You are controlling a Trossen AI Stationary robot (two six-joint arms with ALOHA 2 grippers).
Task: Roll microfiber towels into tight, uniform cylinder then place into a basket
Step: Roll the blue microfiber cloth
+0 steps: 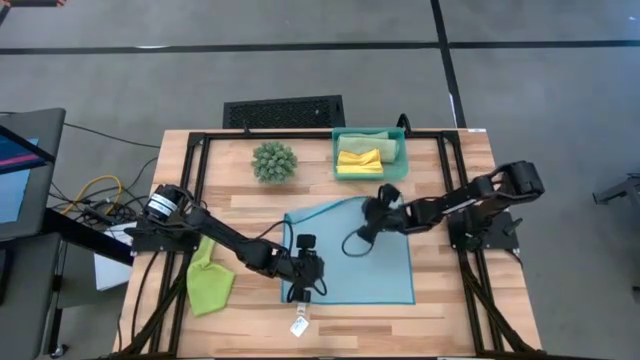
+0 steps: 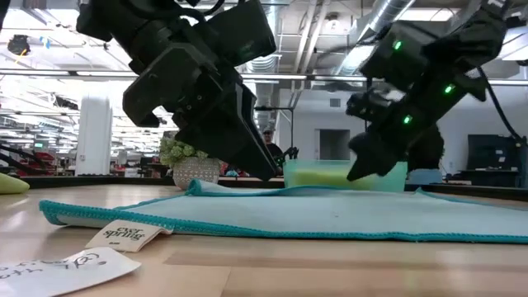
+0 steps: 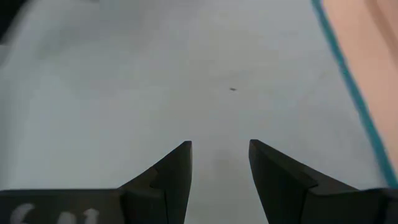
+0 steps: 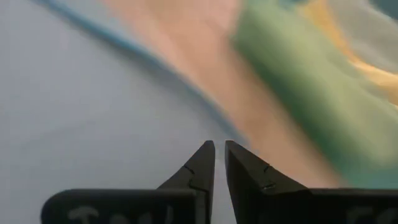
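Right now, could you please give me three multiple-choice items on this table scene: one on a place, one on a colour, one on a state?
1. Where is the yellow towel?
A. In the basket
B. Under the left tool
C. Beside the plant ball

2. What colour is the towel spread flat mid-table?
A. Yellow
B. Light blue
C. Lime green

3. How do the left tool's fingers stand?
A. Shut on the lime green towel
B. Shut, holding nothing
C. Apart, over the spread towel

Answers:
1. A: the high view shows it lying inside the teal bin at the table's far edge.
2. B: the light blue towel lies unrolled between the arms; the lime green towel lies to the left.
3. C: the left wrist view shows the left tool with a clear gap and nothing between its fingers.
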